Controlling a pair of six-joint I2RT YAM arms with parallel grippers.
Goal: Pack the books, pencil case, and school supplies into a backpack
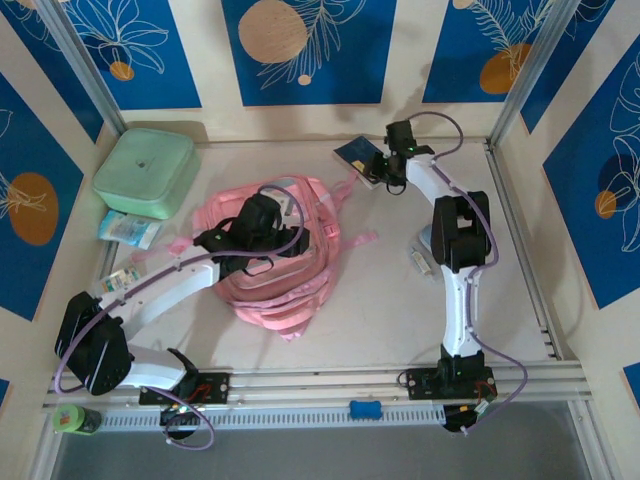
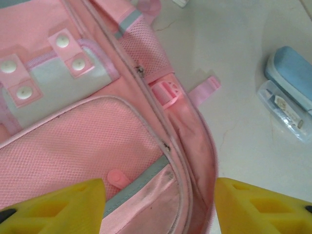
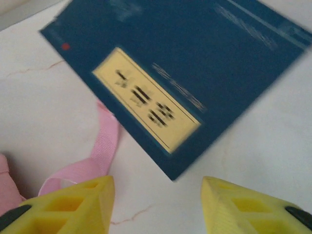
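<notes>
Packing seems to be barely beginning: the backpack (image 1: pixel 290 290) is lying on the tabletop (image 1: pixel 390 320) under the left pincer (image 2: pixel 158 207), jaws apart and empty, while a navy book (image 3: pixel 195 68) is lying flat just beyond the right pincer (image 3: pixel 157 204), jaws likewise apart.

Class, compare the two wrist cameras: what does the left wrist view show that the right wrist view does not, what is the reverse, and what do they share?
Left wrist, not right wrist: the backpack front with white snap buttons and a pink buckle, plus a blue case beside a clear packet on the table.
Right wrist, not left wrist: a navy book with a pale label, lying flat.
Shared: pink strap webbing, the pale table, and open yellow fingers, on the left gripper and right gripper, holding nothing.
</notes>
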